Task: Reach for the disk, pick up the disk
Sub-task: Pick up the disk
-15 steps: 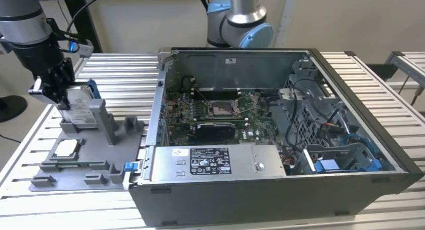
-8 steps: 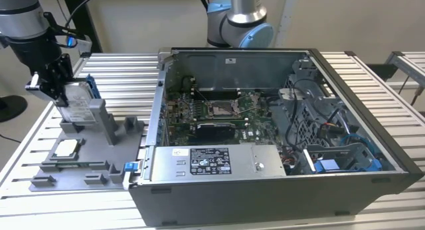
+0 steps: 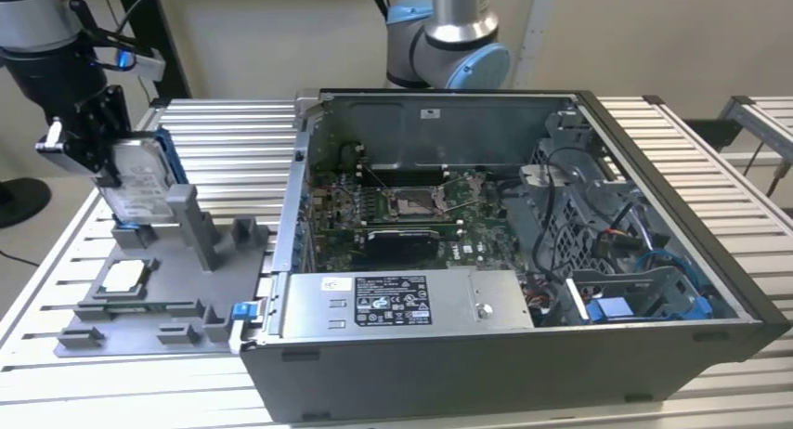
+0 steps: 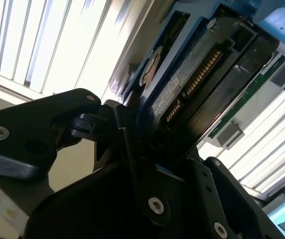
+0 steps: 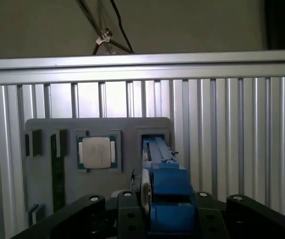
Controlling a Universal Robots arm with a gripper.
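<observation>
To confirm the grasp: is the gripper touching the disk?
Touching. In the second wrist view the gripper clamps the edge of the disk, its jaws pressed against both faces with no gap.

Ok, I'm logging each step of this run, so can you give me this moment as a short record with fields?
gripper: the gripper is closed on the disk's upper edge, at the exterior view's left
disk: the disk stands upright, its lower end at a slot of the gray fixture; I cannot tell if it is lifted clear
chip: the square chip lies flat in its own recess, apart from the disk
surroundings: the open computer case stands beside the fixture on the slatted table
</observation>
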